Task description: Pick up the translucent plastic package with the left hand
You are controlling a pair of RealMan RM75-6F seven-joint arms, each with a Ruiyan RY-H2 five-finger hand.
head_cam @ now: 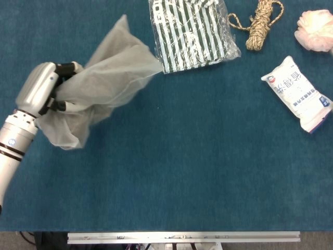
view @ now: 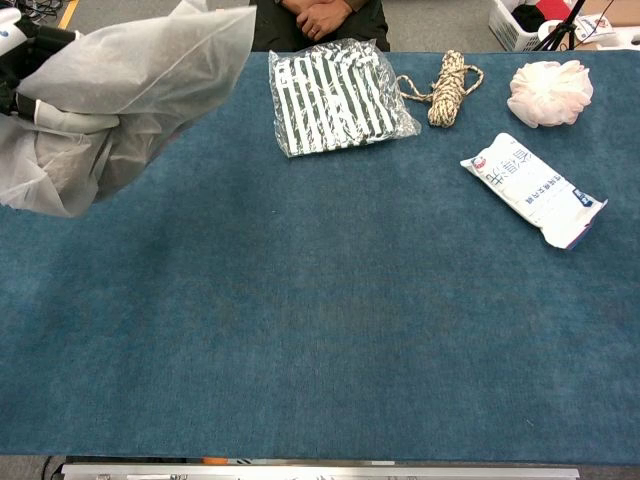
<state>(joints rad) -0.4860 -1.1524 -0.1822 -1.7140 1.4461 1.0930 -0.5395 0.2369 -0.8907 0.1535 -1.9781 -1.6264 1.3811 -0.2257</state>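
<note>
The translucent plastic package (head_cam: 106, 80) is a milky, crumpled bag, hanging in the air above the table's left side. My left hand (head_cam: 42, 88) grips it at its left end, fingers curled into the plastic. In the chest view the package (view: 130, 75) fills the upper left corner, and only a bit of the left hand (view: 18, 55) shows at the frame's edge. One corner of the bag droops below the hand. My right hand is in neither view.
A black-and-white striped item in a clear bag (head_cam: 190, 32) lies at the back centre, close to the lifted package's tip. Right of it are a coil of rope (head_cam: 261, 23), a pink puff (head_cam: 315, 30) and a white printed packet (head_cam: 298, 94). Blue cloth (head_cam: 182, 172) covers the table.
</note>
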